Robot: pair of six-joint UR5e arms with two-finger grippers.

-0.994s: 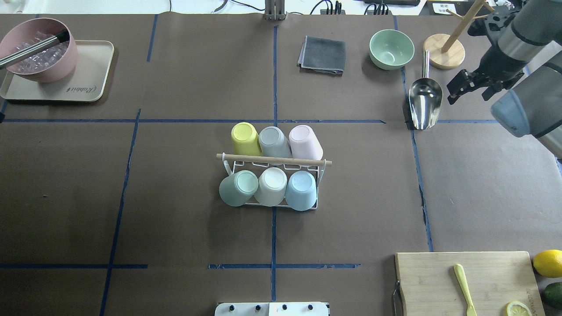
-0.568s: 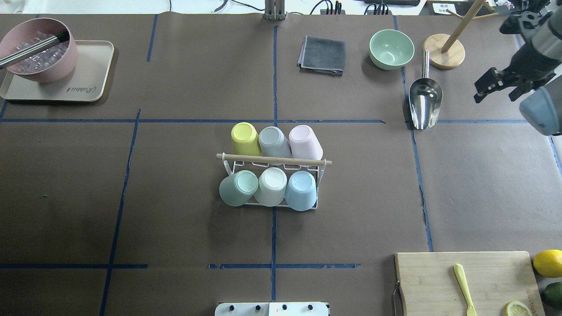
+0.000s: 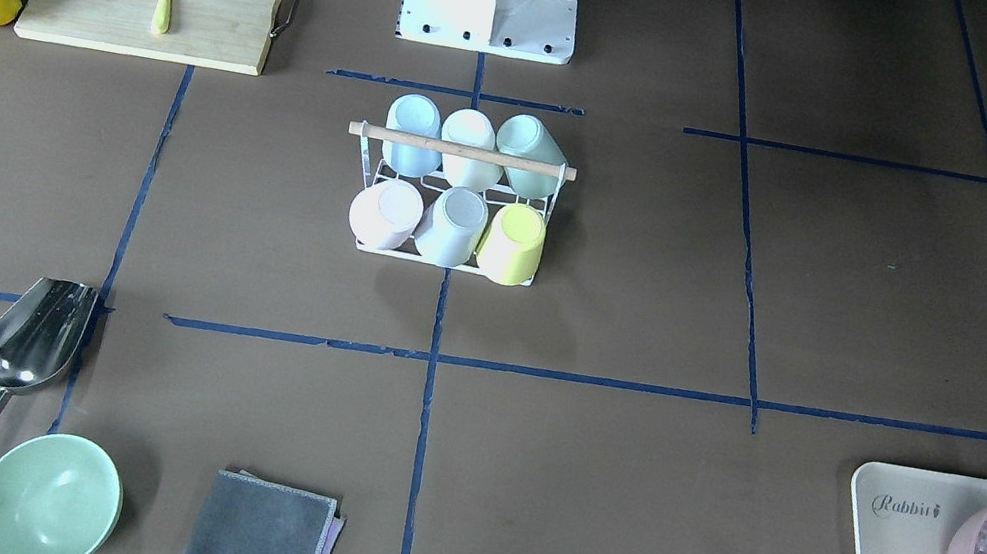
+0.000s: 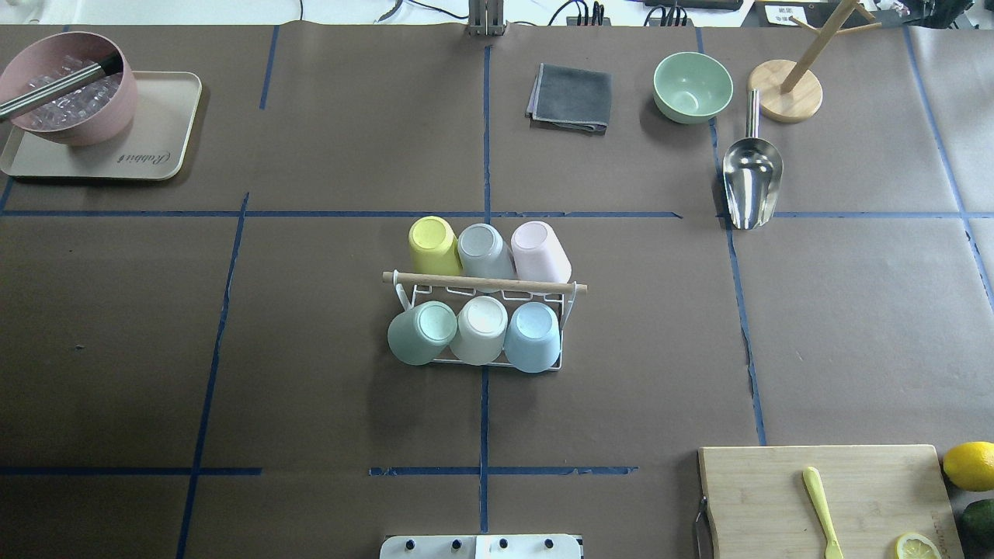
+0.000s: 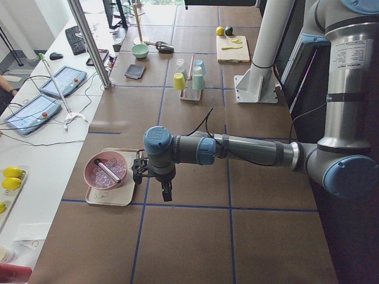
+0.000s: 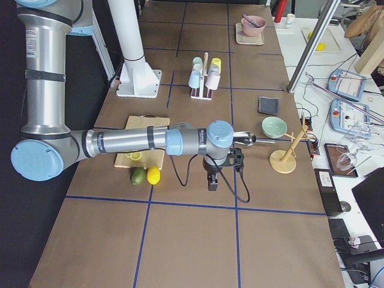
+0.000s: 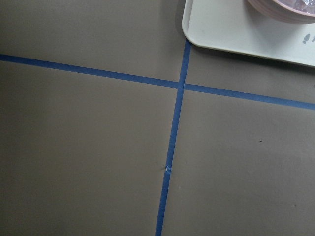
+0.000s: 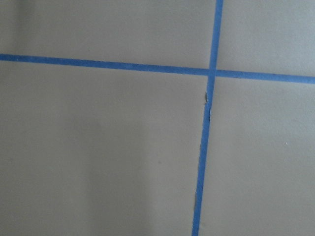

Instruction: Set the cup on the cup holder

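Observation:
The cup holder [image 4: 481, 282], a white wire rack with a wooden rod handle, stands at the table's middle; it also shows in the front view [image 3: 463, 151]. Several pastel cups sit upside down on its prongs, among them a yellow cup [image 4: 432, 242], a pink cup [image 4: 539, 250] and a blue cup [image 4: 533, 334]. My left gripper [image 5: 161, 189] hangs over the table beside the pink bowl's tray, far from the rack. My right gripper [image 6: 212, 182] hangs over bare table near the lemon. Both show only in side views, so I cannot tell if they are open or shut.
A beige tray [image 4: 167, 132] with a pink bowl [image 4: 70, 85] of ice is at the far left. A grey cloth [image 4: 571, 97], green bowl [image 4: 691, 85], metal scoop [image 4: 751, 175] and wooden mug tree [image 4: 786, 92] lie far right. A cutting board [image 4: 776, 489], lemon [image 4: 969, 464] and avocado [image 4: 980, 519] are near right.
My right arm has swung out past the right edge of the overhead view. The rack and cups have not moved.

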